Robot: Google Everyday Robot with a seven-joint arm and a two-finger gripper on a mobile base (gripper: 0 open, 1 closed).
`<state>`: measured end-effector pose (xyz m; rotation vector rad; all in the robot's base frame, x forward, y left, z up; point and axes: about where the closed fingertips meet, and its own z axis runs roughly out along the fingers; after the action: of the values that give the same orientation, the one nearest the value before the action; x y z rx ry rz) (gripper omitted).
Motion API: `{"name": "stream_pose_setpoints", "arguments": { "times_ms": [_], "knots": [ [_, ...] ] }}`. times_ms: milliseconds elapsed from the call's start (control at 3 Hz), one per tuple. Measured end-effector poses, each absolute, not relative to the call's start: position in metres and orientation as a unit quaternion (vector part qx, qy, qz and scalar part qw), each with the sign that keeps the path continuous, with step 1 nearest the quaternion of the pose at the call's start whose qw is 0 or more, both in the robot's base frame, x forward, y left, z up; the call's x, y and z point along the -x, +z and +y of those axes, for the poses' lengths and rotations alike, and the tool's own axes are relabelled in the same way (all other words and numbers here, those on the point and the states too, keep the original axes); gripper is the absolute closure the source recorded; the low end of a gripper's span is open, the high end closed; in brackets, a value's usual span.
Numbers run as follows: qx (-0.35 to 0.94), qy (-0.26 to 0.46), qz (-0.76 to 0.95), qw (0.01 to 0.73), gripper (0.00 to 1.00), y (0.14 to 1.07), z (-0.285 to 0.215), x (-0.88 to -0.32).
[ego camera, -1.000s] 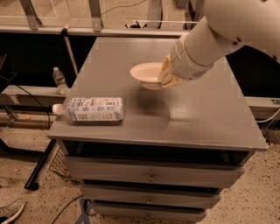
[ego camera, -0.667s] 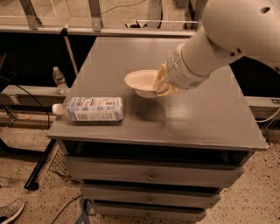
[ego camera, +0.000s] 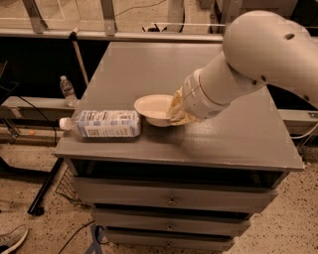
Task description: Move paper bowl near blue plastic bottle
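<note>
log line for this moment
gripper: shut on paper bowl rim | bowl: next to blue plastic bottle | bottle: lying flat

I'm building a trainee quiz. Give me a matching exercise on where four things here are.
1 bowl
2 blue bottle
3 small water bottle
4 gripper

A lying on its side at the table's front left
B upright, off the table, on the left
C gripping the bowl's right rim
D between blue bottle and gripper

Pairs: 1-D, 2-A, 3-B, 4-C

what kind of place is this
Probably a robotics lab or workshop: a grey drawer cabinet serves as the table, cables trail on the speckled floor, metal framing stands behind. The hand holds the paper bowl by its rim.
</note>
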<state>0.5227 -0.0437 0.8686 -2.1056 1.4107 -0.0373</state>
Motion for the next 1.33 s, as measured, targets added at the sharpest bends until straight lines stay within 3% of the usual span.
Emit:
{"name": "stream_pose_setpoints", "arguments": {
  "times_ms": [1333],
  "knots": [
    [0.796, -0.015, 0.527, 0.298, 0.05, 0.8704, -0.0389, -0.5199]
  ]
}}
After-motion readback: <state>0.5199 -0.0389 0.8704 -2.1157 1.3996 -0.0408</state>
